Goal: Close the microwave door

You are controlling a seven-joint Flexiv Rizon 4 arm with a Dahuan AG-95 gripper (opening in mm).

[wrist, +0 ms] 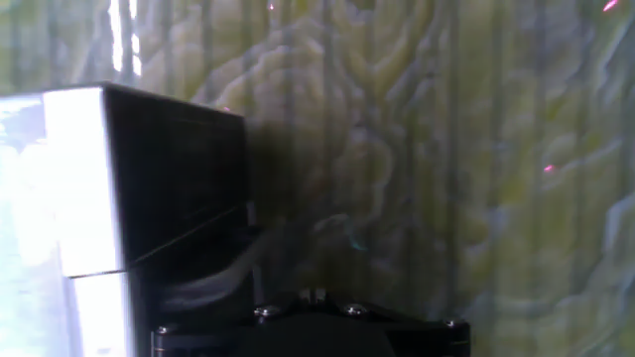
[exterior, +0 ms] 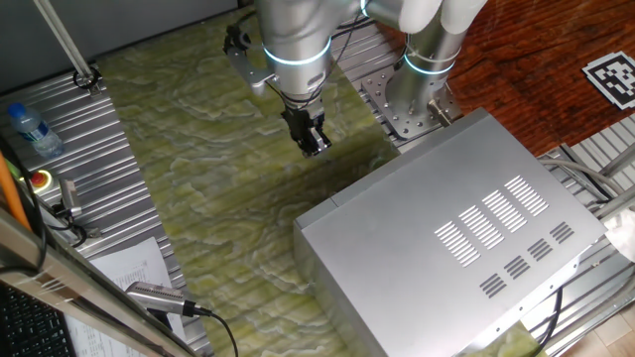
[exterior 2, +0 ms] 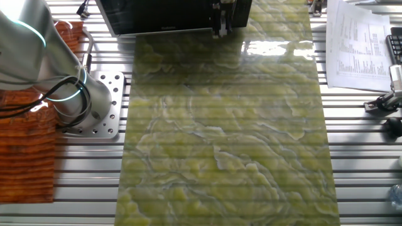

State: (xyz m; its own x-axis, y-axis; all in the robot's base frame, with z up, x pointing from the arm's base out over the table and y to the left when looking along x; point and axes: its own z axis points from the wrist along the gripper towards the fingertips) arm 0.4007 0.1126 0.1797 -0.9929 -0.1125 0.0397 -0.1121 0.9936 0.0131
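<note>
— Where's the microwave (exterior: 451,248)?
— On the tabletop (exterior: 218,169), its door (exterior 2: 160,16) looking shut.
— And the tool (exterior: 314,140)?
— Hanging just beside its front corner; jaws closed.

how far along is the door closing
Looks nearly or fully done: the microwave door appears flat against the microwave, with no open panel in either fixed view. The gripper hangs above the green mat, holding nothing visible. A full latch can't be confirmed.

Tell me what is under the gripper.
Under the gripper lies only the green marbled mat; it holds nothing. The microwave stands beside it. The jaws are closed.
</note>
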